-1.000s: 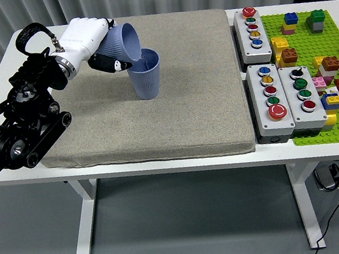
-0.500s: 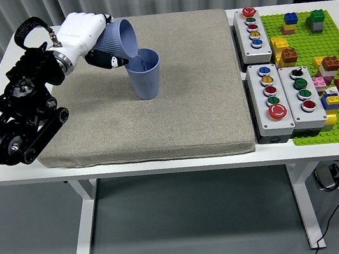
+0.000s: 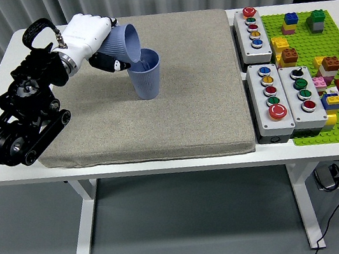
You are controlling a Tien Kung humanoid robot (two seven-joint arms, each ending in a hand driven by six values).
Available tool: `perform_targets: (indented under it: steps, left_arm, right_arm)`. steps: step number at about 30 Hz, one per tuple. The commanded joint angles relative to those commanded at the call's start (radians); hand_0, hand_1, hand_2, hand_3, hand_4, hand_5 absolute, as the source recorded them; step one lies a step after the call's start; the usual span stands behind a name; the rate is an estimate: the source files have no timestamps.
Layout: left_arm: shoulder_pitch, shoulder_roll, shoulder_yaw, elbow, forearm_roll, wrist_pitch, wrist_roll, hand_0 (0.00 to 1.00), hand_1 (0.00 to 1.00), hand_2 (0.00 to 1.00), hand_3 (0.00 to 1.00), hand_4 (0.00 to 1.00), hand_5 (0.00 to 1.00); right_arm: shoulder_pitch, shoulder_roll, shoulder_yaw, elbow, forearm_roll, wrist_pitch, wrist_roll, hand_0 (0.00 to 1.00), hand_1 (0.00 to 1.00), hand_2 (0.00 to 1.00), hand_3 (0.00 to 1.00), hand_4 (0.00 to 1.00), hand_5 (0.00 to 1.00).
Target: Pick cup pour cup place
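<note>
- 2 blue cups (image 3: 146, 72)
- 1 grey mat (image 3: 171, 94)
- 3 button boxes (image 3: 272, 106)
- 1 green baseplate (image 3: 334, 68)
- 1 robot hand (image 3: 88, 40) was in view

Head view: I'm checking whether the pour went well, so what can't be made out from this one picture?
- Inside of the standing cup: its own wall and the tilted cup block it, so no fill level shows.
- Any stream between the cups: too small to tell.
- Left hand fingers behind the tilted cup: hidden by the cup.
- Right arm: outside the picture.
- Brick plate: cut off by the right edge.
</note>
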Motion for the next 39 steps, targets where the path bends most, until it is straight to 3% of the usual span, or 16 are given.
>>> perform_targets:
  steps: [14, 39]
  left_arm:
    - [-0.048, -0.002, 0.06, 0.002, 0.032, -0.013, 0.015, 0.553, 0.455, 0.468, 0.479, 0.848, 0.292]
    - [-0.107, 0.032, 0.159, -0.005, 0.052, -0.02, 0.025, 0.552, 0.453, 0.466, 0.478, 0.844, 0.298]
  right_arm:
    - [0.004, -0.002, -0.006, 0.0, 0.011, -0.002, 0.001, 0.698, 0.634, 0.595, 0.594, 0.002, 0.245]
    - [0.006, -0.004, -0.011, 0.0, 0.022, -0.004, 0.003, 0.698, 0.634, 0.595, 0.594, 0.002, 0.246]
